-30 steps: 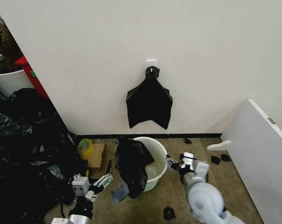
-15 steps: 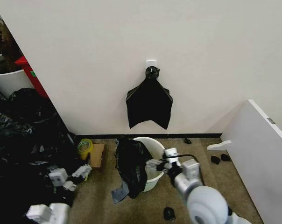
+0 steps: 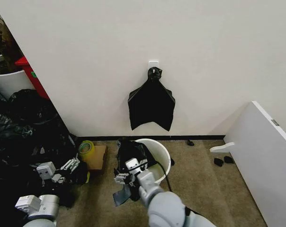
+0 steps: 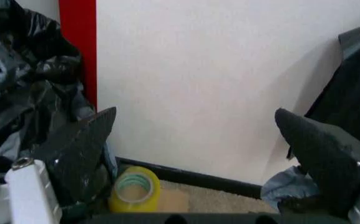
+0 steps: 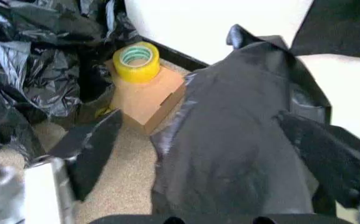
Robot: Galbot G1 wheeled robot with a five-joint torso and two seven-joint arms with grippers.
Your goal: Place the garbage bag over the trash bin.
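Observation:
The trash bin point(image 3: 158, 156), a round white bucket, stands on the carpet by the wall. The garbage bag point(image 3: 131, 152) hangs crumpled over its left rim and trails down to the floor. My right gripper point(image 3: 125, 173) is open just in front of the bag. In the right wrist view its fingers point(image 5: 92, 144) spread on either side of the bag point(image 5: 236, 140), with the bin's point(image 5: 345, 79) white side behind. My left gripper point(image 3: 70, 165) is open with nothing in it, off to the left by the black heap. Its fingers point(image 4: 83, 149) face the wall.
A yellow tape roll point(image 3: 86, 150) sits on a cardboard box point(image 3: 98, 157) left of the bin. A big heap of black sacks point(image 3: 20, 142) fills the left side. A black bundle point(image 3: 151, 106) hangs on the wall. A white board point(image 3: 266, 156) leans at the right.
My right gripper has swung left, from the bin's right side across its front to the bag. My left arm has pulled back left toward the black heap.

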